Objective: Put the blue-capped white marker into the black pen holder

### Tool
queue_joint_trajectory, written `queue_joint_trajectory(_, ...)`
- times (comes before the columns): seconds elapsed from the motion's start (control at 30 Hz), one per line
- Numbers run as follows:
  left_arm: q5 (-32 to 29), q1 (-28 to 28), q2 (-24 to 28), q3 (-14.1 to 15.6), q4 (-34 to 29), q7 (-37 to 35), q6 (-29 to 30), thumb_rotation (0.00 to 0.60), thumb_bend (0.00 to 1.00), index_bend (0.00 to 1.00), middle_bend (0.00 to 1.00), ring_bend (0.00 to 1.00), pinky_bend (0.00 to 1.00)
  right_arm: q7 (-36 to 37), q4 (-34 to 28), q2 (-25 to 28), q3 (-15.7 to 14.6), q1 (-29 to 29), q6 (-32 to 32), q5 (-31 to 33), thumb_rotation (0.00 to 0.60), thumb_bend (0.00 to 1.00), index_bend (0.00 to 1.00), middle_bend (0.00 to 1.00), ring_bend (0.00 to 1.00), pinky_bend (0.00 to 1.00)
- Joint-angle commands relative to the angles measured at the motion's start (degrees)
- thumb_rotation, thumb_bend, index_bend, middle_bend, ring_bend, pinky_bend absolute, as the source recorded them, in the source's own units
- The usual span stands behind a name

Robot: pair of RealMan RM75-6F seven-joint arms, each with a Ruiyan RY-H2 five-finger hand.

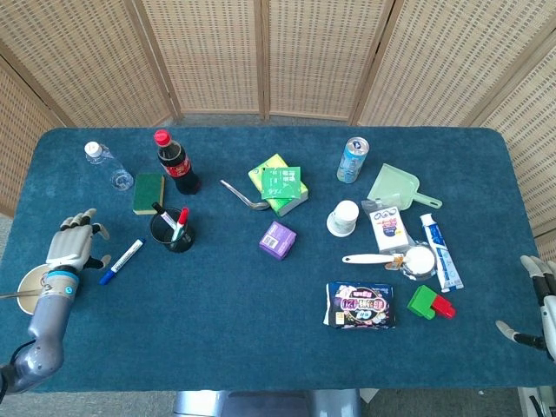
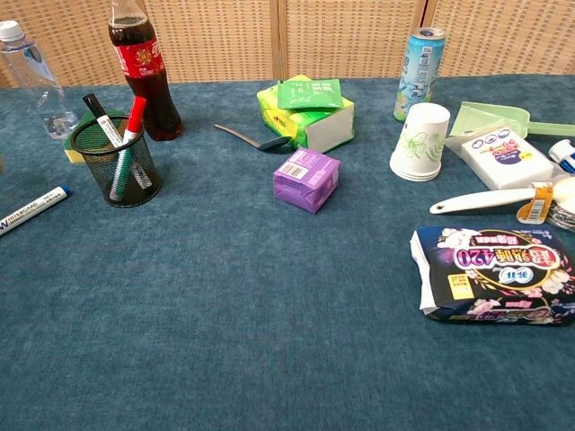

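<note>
The left hand (image 1: 74, 247) is pale silver-grey, with jointed fingers darker at the knuckle gaps and pale at the tips. Behind it, a wrist band carries a small teal-blue mark, and below that runs a smooth, rounded grey metallic forearm. The right hand (image 1: 540, 300), cut off by the frame edge, shows white-grey segments with darker grey finger parts
</note>
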Motion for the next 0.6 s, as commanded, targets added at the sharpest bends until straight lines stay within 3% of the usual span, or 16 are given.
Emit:
queue_joint_trajectory(0.03, -4.4, -3.1, -1.8, 0.7, -0.1, 3.8, 0.4, 0.6, 0.36, 0.38, 0.0, 0.0, 0.0, 0.3, 0.0, 0.1, 0.0, 0.0, 0.0, 0.0, 0.6, 0.0, 0.07, 0.0, 0.0, 0.0)
queue_joint_trajectory(0.6, -9.8, -7.3, -6.3, 3.7, 0.9, 11.2, 5.0, 0.6, 0.36, 0.37, 0.0, 0.0, 0.0, 3.6, 0.7, 0.7, 0.3, -0.2, 0.2, 0.2, 0.6, 0.0, 0.07, 0.0, 0.0, 0.0)
